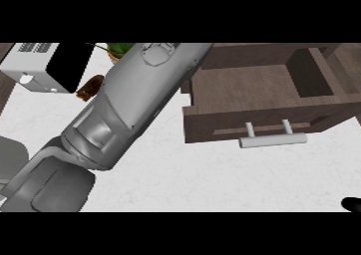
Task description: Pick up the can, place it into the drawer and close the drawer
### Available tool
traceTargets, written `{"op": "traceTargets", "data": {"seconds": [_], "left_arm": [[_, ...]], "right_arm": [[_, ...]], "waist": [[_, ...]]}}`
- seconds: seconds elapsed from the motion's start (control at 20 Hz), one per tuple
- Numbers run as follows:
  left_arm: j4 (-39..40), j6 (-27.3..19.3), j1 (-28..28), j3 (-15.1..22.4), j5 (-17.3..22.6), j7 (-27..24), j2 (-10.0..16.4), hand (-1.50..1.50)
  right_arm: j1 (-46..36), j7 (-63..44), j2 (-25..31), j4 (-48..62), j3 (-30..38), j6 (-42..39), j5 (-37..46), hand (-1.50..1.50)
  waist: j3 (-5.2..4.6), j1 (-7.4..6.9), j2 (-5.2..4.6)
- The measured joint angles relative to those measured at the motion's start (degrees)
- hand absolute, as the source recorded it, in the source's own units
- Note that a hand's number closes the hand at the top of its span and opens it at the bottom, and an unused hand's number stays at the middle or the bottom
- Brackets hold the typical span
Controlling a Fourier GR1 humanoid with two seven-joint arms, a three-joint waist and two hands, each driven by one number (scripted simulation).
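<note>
The brown wooden drawer (246, 84) stands pulled open at the upper right, and the part of its inside that shows holds nothing. Its front panel carries a silver bar handle (271, 141). My left forearm (132, 104) crosses from the lower left up to the top centre, beside the drawer's left edge; its hand is cut off beyond the top. A small brown object (89, 87) peeks out from behind this forearm on the left, and I cannot tell whether it is the can. Only a black tip of my right hand (356, 204) shows at the lower right edge.
A white and black toaster (38, 65) sits at the upper left. Green leaves of a plant (118, 48) show behind the forearm at the top. The white counter (213, 179) spreads below the drawer. A grey rounded shape (5, 159) lies at the left edge.
</note>
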State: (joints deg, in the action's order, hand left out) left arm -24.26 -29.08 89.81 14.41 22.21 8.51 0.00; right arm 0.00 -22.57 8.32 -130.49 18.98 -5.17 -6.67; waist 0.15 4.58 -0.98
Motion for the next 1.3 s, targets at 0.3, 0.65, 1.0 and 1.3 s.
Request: {"op": "traceTargets", "data": {"seconds": [0.3,0.65,1.0,1.3], "left_arm": [[3.0,-5.0,1.6,2.8,2.9,-0.9,0.0,-1.5],[5.6,-7.4,2.4,3.6,5.0,-4.0,0.0,-1.5],[6.7,-7.4,3.3,2.3,8.3,-5.9,0.0,-1.5],[6.2,-8.0,3.1,1.7,11.2,-7.7,0.0,-1.5]], "right_arm": [[-2.1,0.6,0.0,1.9,-1.5,0.1,1.1,-1.5],[-4.4,1.8,2.4,3.0,-2.2,-0.5,4.3,-1.5],[-7.1,6.3,6.5,4.7,-4.7,-3.0,10.7,-1.5],[-10.7,9.7,9.1,9.3,-10.9,-2.7,22.6,-1.5]], "waist": [[0.06,1.12,-0.34],[0.05,1.29,-0.6],[0.03,0.99,-0.86],[-0.01,-0.07,-0.82]]}}
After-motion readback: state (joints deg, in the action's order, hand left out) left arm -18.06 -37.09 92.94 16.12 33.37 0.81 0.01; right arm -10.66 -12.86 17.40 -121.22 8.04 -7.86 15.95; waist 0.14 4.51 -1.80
